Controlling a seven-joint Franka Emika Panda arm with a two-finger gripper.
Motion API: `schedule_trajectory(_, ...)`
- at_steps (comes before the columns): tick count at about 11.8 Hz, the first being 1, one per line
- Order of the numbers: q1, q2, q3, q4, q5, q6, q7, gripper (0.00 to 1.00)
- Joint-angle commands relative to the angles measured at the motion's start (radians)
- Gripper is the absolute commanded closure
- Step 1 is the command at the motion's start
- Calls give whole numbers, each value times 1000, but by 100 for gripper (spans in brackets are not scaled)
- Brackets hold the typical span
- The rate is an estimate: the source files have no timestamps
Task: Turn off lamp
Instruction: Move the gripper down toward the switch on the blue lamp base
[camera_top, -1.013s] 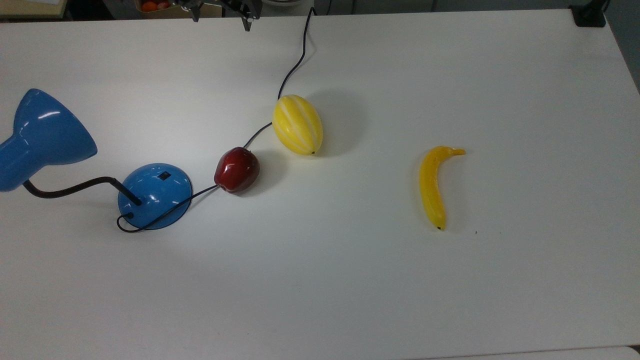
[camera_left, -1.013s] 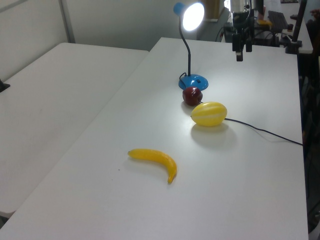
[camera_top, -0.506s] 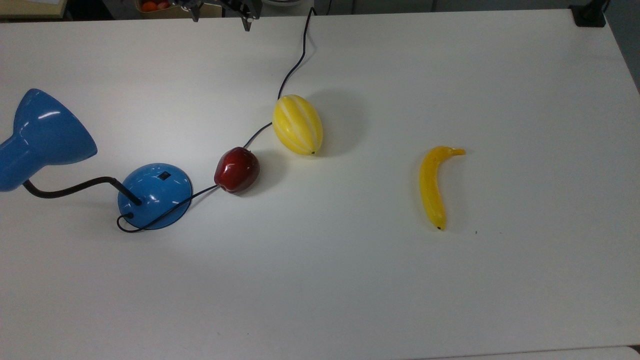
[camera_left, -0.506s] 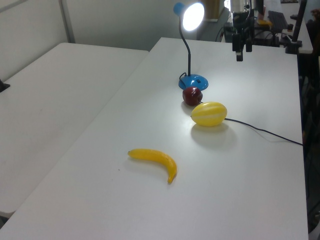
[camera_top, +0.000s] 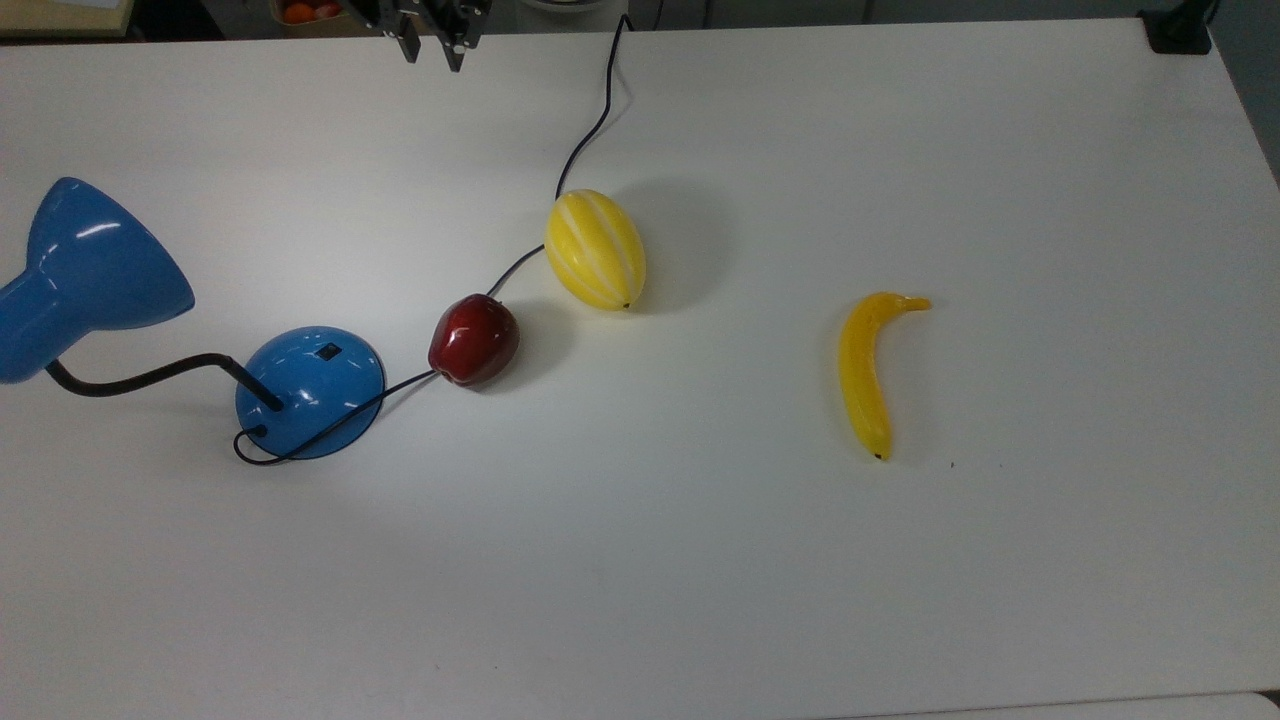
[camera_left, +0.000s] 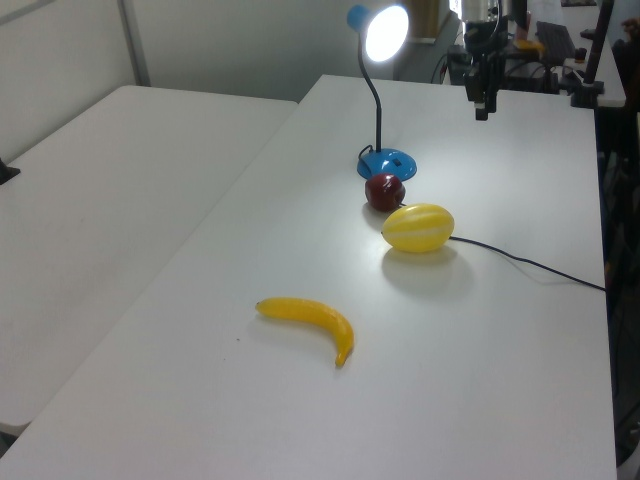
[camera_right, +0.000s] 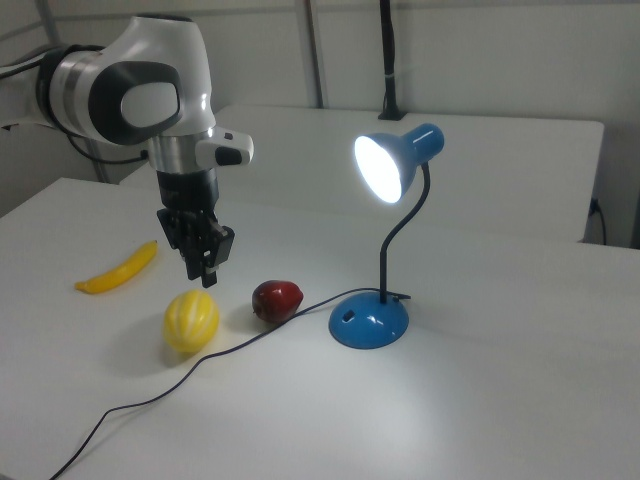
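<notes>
The blue lamp stands at the top view's left, its domed base (camera_top: 310, 390) carrying a small black switch (camera_top: 327, 351) and its cone shade (camera_top: 85, 265) hanging over the table at the picture's left edge. In the right view the shade (camera_right: 390, 160) glows brightly, so the lamp is lit. Its black cord (camera_top: 590, 130) runs to the far table edge. My gripper (camera_top: 430, 55) hovers above the far edge, well away from the base, fingers drawn close together and holding nothing. In the right view the gripper (camera_right: 202, 272) only lines up above the yellow melon in the picture.
A red apple (camera_top: 473, 340) lies on the cord just right of the base in the top view. A yellow striped melon (camera_top: 595, 250) sits beyond the apple. A banana (camera_top: 865, 375) lies further right. The white table (camera_top: 700, 580) is bare at the near side.
The gripper's fingers have drawn together from a wide spread to a narrow gap. The gripper stays at the far edge. Lamp and fruit have not moved.
</notes>
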Motion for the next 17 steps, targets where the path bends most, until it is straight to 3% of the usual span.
schedule_trajectory(1,-34,33,-4,2,12,105,-5,100)
schedule_trajectory(7,-92,171,-4,22,15,396,88,100)
schedule_trajectory(13,-132,395,-7,39,-3,798,187,100)
schedule_trajectory(17,-120,449,-7,39,-12,894,230,100)
